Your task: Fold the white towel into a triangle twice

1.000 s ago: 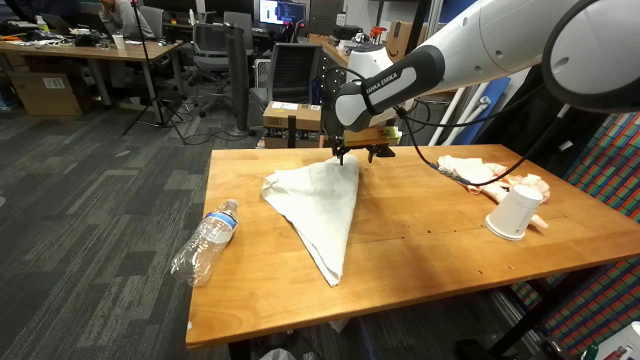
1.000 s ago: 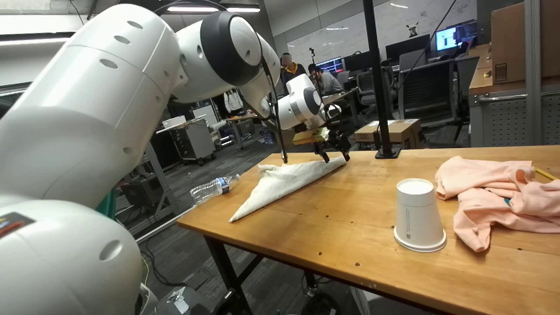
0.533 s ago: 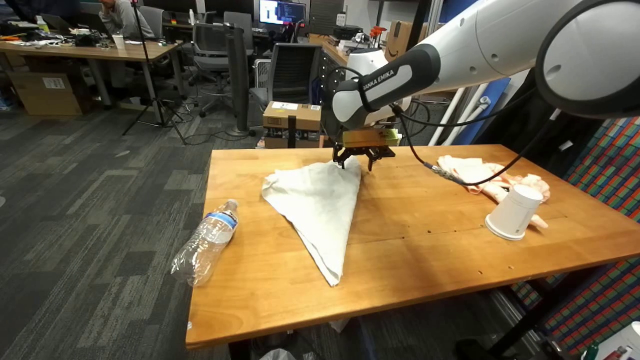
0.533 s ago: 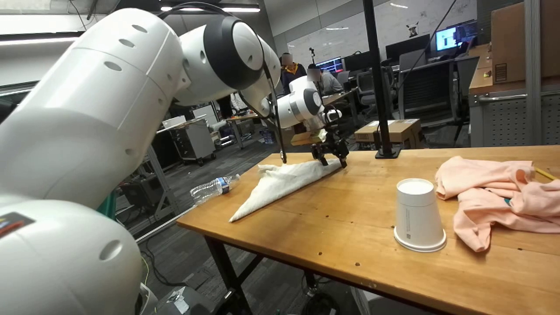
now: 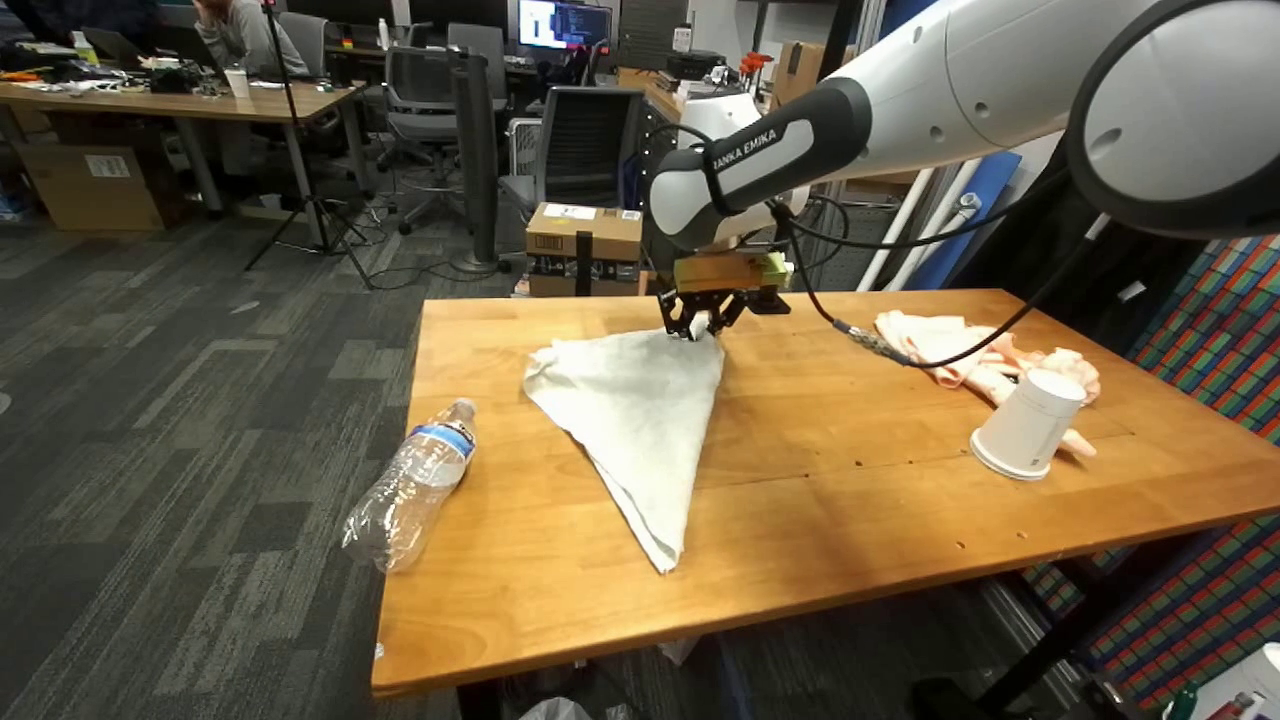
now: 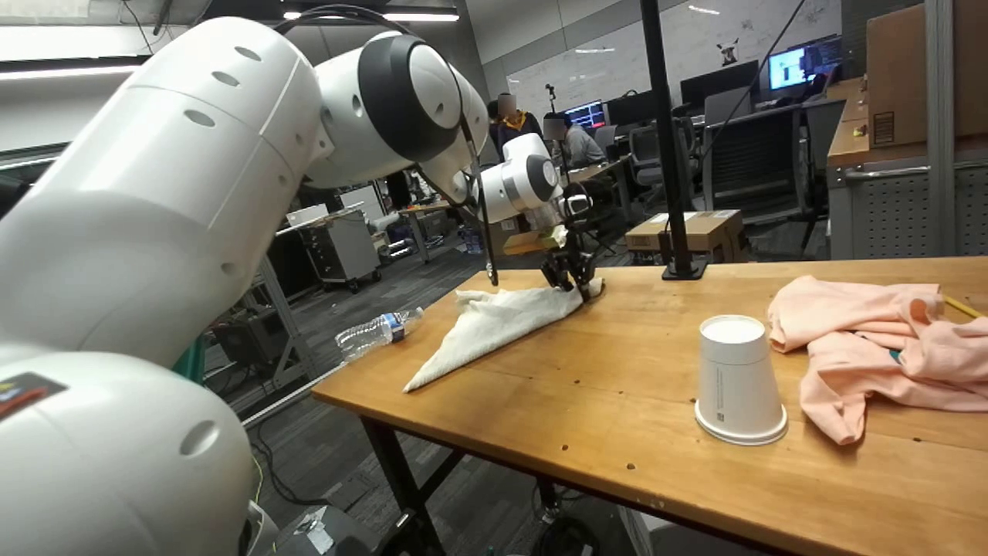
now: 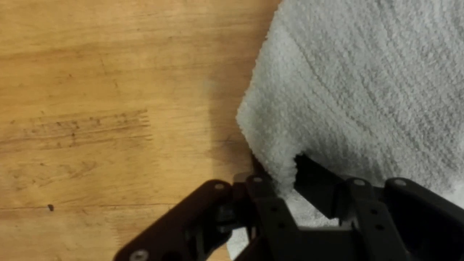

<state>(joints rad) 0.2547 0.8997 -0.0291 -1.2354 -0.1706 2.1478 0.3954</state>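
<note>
The white towel (image 5: pixel 640 430) lies as a roughly triangular shape on the wooden table, one point toward the near edge. Its far corner is at my gripper (image 5: pixel 698 332), whose fingers have come together around a pinched-up bit of cloth. In an exterior view the towel (image 6: pixel 494 324) is seen from the side, and the gripper (image 6: pixel 579 292) is low at its far end. The wrist view has the towel (image 7: pixel 369 72) filling the right side. There a ridge of cloth rises between the dark fingers of the gripper (image 7: pixel 279 166), and it partly covers both fingertips.
A clear plastic bottle (image 5: pixel 415 490) lies at the table's side edge. An upturned white cup (image 6: pixel 741 378) stands beside a crumpled pink cloth (image 6: pixel 888 347). A black post (image 6: pixel 671 177) rises from the table's far edge, close to the gripper. A cable hangs from the arm.
The jaws have gone from wide apart to together on the towel's far corner. The gripper has come down slightly, and the cloth there is now bunched up between the fingers.
</note>
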